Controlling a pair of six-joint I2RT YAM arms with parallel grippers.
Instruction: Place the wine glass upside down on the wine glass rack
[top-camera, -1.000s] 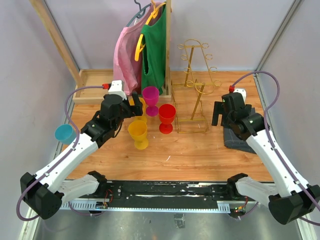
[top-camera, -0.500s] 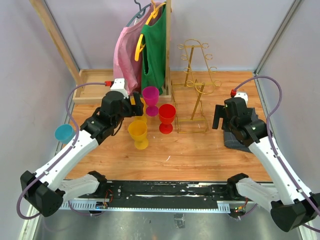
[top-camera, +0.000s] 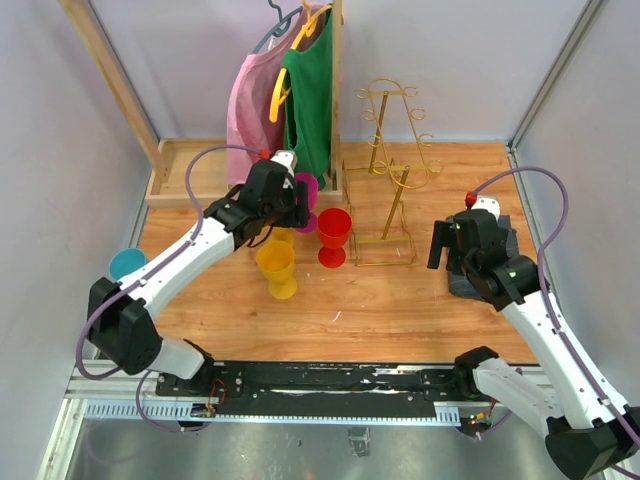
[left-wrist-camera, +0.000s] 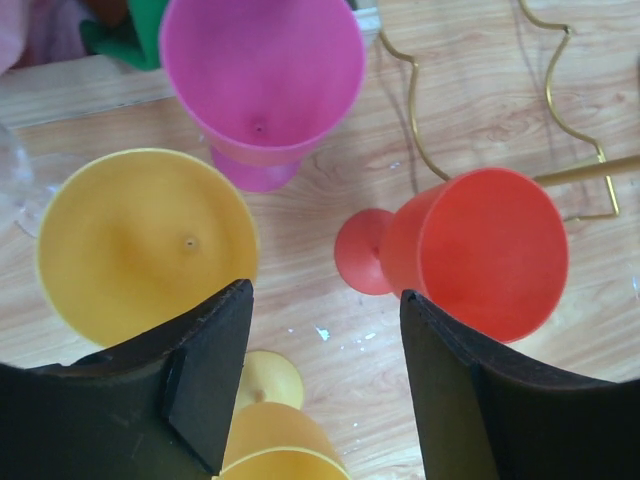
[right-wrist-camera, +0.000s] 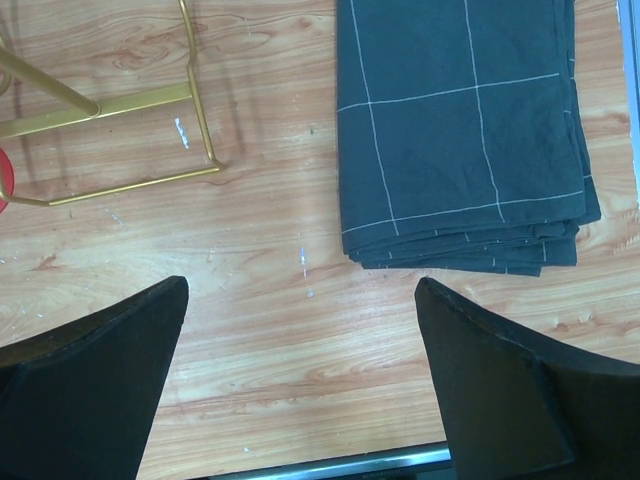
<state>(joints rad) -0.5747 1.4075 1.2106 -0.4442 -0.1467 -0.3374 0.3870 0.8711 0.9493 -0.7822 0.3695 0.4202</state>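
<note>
Several plastic wine glasses stand left of centre: a magenta glass (top-camera: 308, 190) (left-wrist-camera: 262, 60), a red glass (top-camera: 334, 232) (left-wrist-camera: 485, 250), and two yellow glasses (top-camera: 277, 264) (left-wrist-camera: 140, 240). A blue glass (top-camera: 127, 264) sits far left. The gold wire wine glass rack (top-camera: 395, 190) (left-wrist-camera: 560, 70) (right-wrist-camera: 120, 105) stands right of the red glass, with nothing hanging on it. My left gripper (top-camera: 293, 205) (left-wrist-camera: 325, 300) hovers open above the gap between the yellow and red glasses, holding nothing. My right gripper (top-camera: 440, 245) (right-wrist-camera: 302, 285) hangs open over bare wood, right of the rack's base.
A folded dark cloth (top-camera: 465, 285) (right-wrist-camera: 460, 130) lies under my right arm. A wooden clothes rack with pink and green garments (top-camera: 310, 90) stands at the back, beside a wooden tray (top-camera: 185, 160). A clear glass edge (left-wrist-camera: 15, 185) shows at the left.
My left arm has swung right and forward, from beside the yellow glasses to above the cluster, and its jaws have narrowed a little. My right arm has shifted slightly.
</note>
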